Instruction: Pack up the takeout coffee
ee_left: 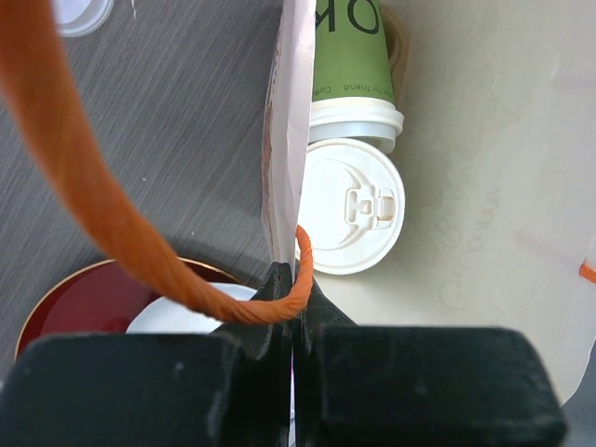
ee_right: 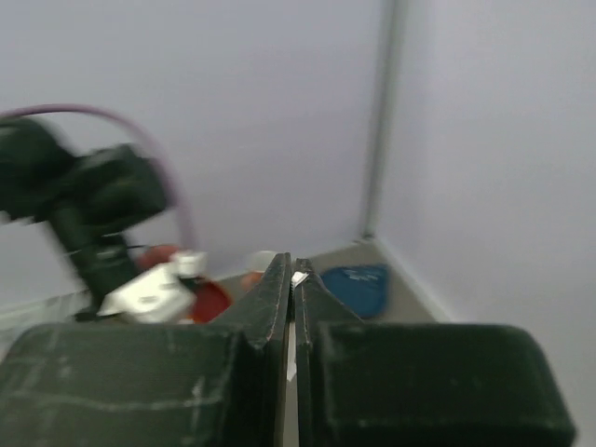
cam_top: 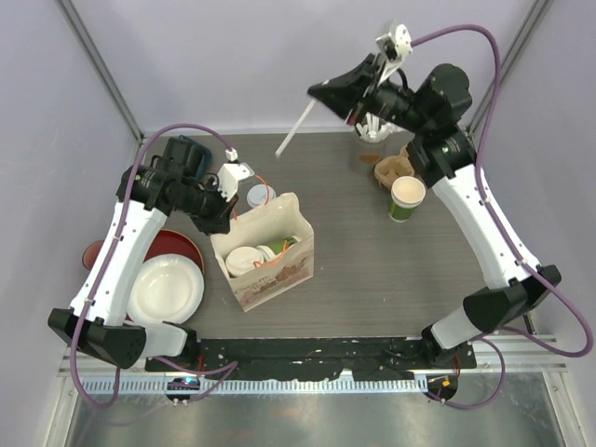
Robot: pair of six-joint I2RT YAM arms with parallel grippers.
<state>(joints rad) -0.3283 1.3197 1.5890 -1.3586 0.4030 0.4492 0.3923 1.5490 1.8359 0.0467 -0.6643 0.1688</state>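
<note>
Left wrist — paper bag [ee_left: 287, 140] rim pinched in left end effector [ee_left: 293, 279]

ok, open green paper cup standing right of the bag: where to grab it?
Probably the side wall of the green paper cup, just under the rim, from the near side: it stands upright and lidless, and the brown cardboard carrier crowds its far side.

My top camera looks steeply down from above and behind the arm bases, covering the whole table [cam_top: 372, 279]. My left wrist view hangs close over the paper bag [cam_top: 279, 265], looking into it; both show the lidded cup [cam_top: 244, 262] inside. My right wrist view, raised near the back middle, faces left toward the left arm [ee_right: 93, 200], blurred.
</note>
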